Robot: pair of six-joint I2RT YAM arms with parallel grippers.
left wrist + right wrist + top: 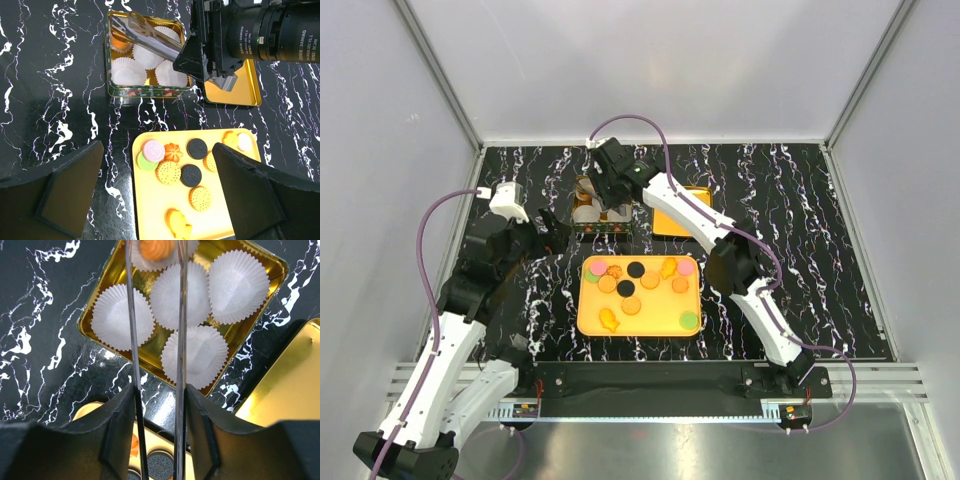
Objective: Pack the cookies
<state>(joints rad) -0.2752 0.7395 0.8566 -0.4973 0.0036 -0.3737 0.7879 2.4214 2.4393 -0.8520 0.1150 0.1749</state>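
Placing step: right gripper [157, 401] is clamped on a pair of shiny metal tongs [181, 315], fingers pressing both arms from outside. Tong arms stand apart over the gold rectangular tin [86, 331], tips either side of one orange swirl cookie [156, 249] that sits in a far white crinkled paper cup. The other four paper cups [235, 285] look empty. Remaining cookies [168, 172] (round orange, black, pink and green discs plus yellow fish shapes) lie loose on the yellow plastic tray [588, 322], just near of the tin. Left gripper [542, 238] has jaws wide apart, empty, hovering left of the tray. Next move likely: lift tongs clear, swing back to the tray, pinch another cookie without tipping a cup. Gold tin lid [672, 222] lies beside the tin. Surface is a black marble-pattern tabletop [800, 250] with white veins; plain pale walls and aluminium frame posts [440, 90] around.
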